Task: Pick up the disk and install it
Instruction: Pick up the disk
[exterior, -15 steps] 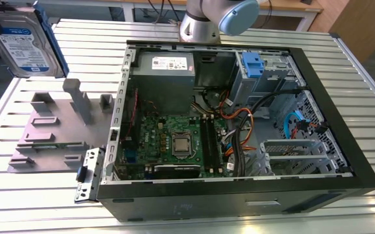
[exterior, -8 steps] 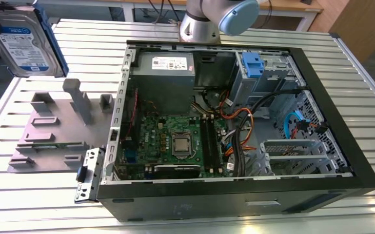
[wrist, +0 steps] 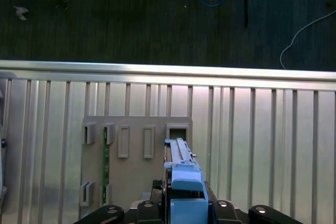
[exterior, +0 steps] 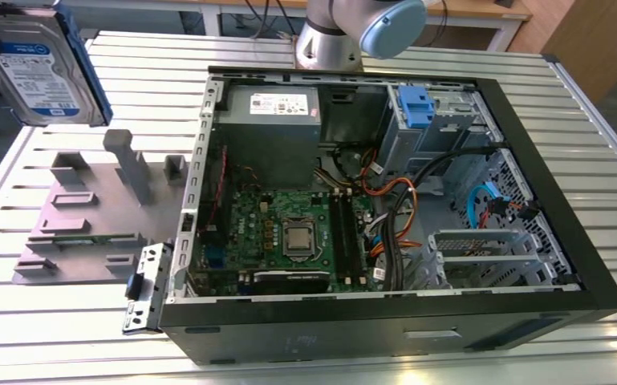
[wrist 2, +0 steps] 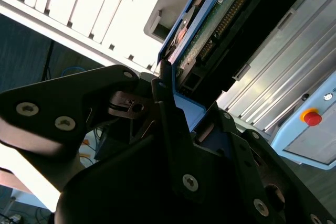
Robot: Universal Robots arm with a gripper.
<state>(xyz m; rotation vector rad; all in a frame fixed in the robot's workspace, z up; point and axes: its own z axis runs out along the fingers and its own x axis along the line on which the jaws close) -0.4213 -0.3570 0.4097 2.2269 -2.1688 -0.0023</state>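
Note:
The disk (exterior: 35, 68), a silver drive with a white-and-blue label in a blue carrier frame, hangs in the air at the exterior view's far upper left, above the slatted table's corner. In the first wrist view it is edge-on, the disk (wrist: 181, 171) standing over the grey fixture plate (wrist: 136, 166). My gripper (wrist: 184, 211) is shut on its blue carrier end. The second wrist view has the gripper (wrist 2: 173, 103) clamped on the blue frame, with the disk (wrist 2: 220, 19) showing its green circuit board underside.
The open computer case (exterior: 565, 265) lies on the table, with the motherboard (exterior: 286, 233), the power supply (exterior: 270, 104) and a drive bay with a blue clip (exterior: 413, 104). The fixture plate (exterior: 94, 208) lies left of the case. The arm's base (exterior: 335, 36) stands behind it. Cables lie on the floor.

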